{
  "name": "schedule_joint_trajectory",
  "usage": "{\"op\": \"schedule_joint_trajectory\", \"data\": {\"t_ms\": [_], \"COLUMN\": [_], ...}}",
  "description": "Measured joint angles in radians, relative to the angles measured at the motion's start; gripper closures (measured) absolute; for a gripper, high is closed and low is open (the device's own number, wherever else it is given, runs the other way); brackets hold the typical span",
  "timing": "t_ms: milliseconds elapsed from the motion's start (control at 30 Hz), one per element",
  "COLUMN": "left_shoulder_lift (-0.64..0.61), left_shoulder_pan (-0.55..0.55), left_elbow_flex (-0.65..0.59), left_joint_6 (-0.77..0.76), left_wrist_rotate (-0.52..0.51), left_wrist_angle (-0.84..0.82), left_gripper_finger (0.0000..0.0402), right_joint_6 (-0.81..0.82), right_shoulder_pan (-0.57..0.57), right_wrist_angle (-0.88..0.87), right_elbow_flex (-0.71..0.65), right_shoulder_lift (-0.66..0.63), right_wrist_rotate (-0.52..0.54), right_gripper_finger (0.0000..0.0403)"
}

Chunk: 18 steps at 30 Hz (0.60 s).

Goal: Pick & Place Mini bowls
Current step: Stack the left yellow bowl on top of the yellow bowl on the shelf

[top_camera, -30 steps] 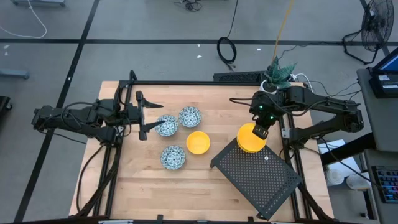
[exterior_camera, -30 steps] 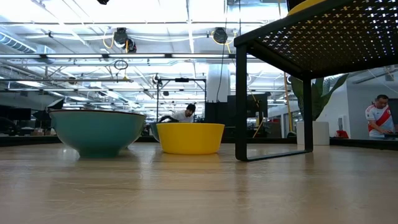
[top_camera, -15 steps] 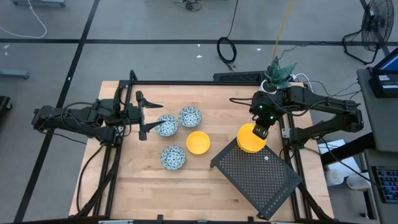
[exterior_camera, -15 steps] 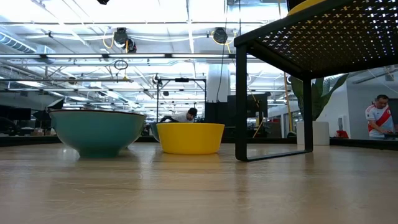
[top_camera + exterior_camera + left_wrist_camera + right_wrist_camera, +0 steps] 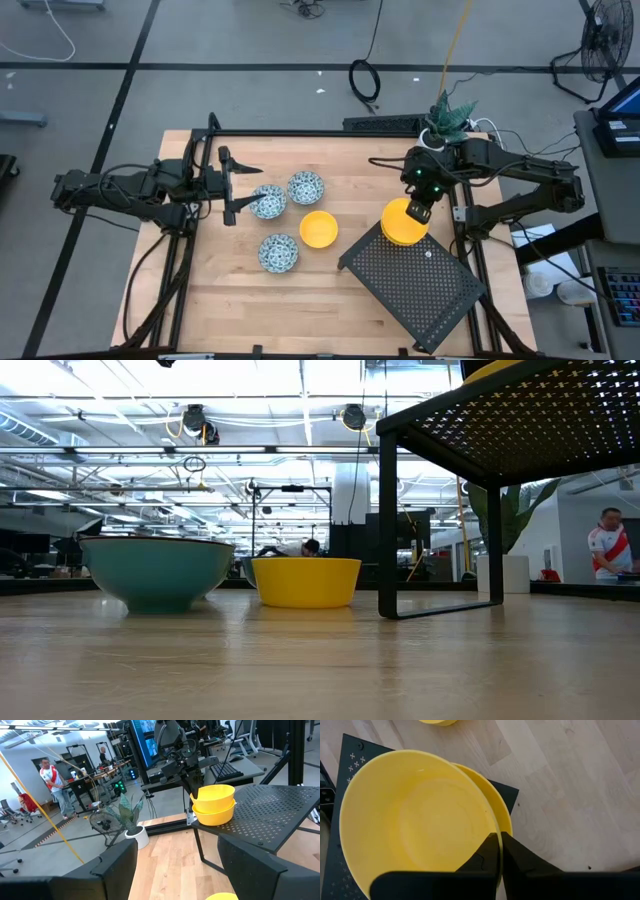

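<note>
Your right pincer point(image 5: 497, 851) grips the rim of the upper plain yellow mini bowl point(image 5: 410, 820), nested in a second yellow bowl point(image 5: 214, 813) on the black perforated metal stand point(image 5: 412, 282). Your left pincer point(image 5: 229, 187) waits wide apart beside the blue-and-white patterned bowls point(image 5: 268, 201) on the wooden desk point(image 5: 250, 295).

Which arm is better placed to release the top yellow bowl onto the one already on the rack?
Right. The right gripper is shut on the top yellow bowl's rim, nested over the lower yellow bowl on the black rack. The left gripper waits by the patterned bowls.
</note>
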Motion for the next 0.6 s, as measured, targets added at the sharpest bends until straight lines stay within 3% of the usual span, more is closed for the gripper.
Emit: {"op": "schedule_joint_trajectory", "data": {"t_ms": [600], "left_shoulder_lift": [0.000], "left_shoulder_pan": [0.000], "left_elbow_flex": [0.000], "left_joint_6": [0.000], "left_wrist_rotate": [0.000], "left_wrist_angle": [-0.001], "left_gripper_finger": [0.0128], "right_joint_6": [0.002], "right_shoulder_pan": [0.000], "right_wrist_angle": [0.004], "right_elbow_flex": [-0.029], "right_shoulder_lift": [0.011], "right_wrist_rotate": [0.002], "right_gripper_finger": [0.0403]}}
